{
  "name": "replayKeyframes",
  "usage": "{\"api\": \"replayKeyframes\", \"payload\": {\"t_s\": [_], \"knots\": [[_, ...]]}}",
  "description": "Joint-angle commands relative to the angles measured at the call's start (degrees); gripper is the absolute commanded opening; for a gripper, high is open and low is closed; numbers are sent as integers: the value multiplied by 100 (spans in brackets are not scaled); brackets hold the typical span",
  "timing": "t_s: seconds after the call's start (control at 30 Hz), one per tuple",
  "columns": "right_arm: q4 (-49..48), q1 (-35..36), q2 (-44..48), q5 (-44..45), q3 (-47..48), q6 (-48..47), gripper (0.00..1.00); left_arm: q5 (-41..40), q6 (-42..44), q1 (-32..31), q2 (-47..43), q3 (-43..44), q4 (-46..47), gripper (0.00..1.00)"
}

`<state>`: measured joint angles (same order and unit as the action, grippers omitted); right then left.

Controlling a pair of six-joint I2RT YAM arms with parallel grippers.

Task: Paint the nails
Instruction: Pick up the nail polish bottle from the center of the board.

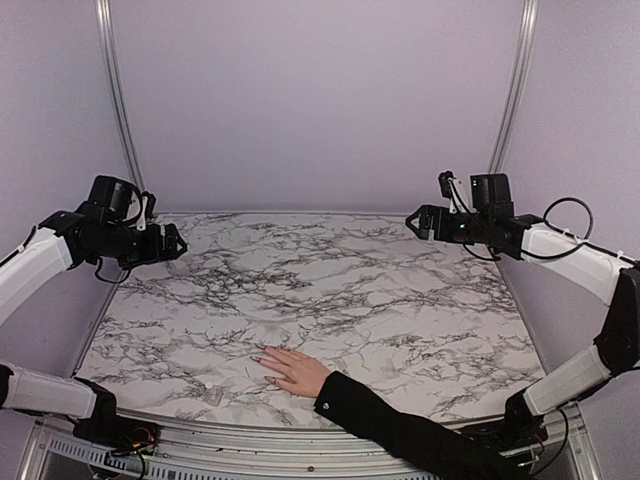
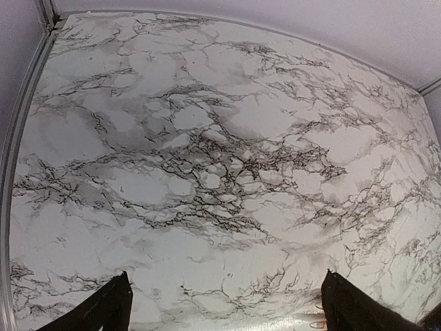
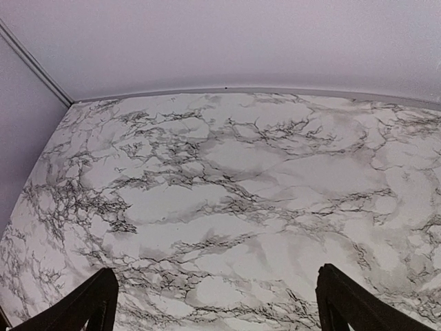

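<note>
A pale hand in a black sleeve lies flat on the marble table, near its front edge. Its nails are tiny and point left and away from me. My left gripper hangs high over the table's left edge, open and empty. My right gripper hangs high at the back right, open and empty. Both are far from the hand. In the left wrist view my gripper is open, and one fingertip of the hand shows at the bottom edge. The right wrist view shows my open gripper over bare marble.
Pale lilac walls close the table in at the back and both sides, with metal posts in the back corners. A metal rail runs along the front edge. A small clear bottle stands near the front edge, left of the hand.
</note>
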<state>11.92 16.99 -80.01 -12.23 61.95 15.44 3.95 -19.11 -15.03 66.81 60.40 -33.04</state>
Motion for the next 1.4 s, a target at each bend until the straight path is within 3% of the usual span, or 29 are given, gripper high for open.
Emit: {"api": "replayKeyframes", "payload": {"t_s": [0.0, 0.2, 0.37, 0.6, 0.83, 1.17, 1.37], "knots": [[-538, 47, 172, -263, -7, -32, 98, -214, 144, -375, -242, 242, -1221, 99], [-914, 60, 339, -344, -29, -191, 98, 239, -182, -949, -706, 66, -2104, 99], [-968, 105, 387, -459, 109, -342, 99, 337, -696, -1948, -980, -140, -2566, 99], [-1017, 155, 320, -716, 72, -437, 99, -226, -1129, -3393, -763, -249, -2844, 99], [-1093, 155, 374, -653, 14, -478, 98, -952, -1130, -4658, 128, -259, -2806, 94], [-1366, 151, 697, -249, -263, -453, 98, -797, -1009, -4967, 525, -442, -2433, 69], [-1427, 153, 845, -206, -422, -507, 98, -837, -929, -5045, 683, -546, -2256, 62]]}}
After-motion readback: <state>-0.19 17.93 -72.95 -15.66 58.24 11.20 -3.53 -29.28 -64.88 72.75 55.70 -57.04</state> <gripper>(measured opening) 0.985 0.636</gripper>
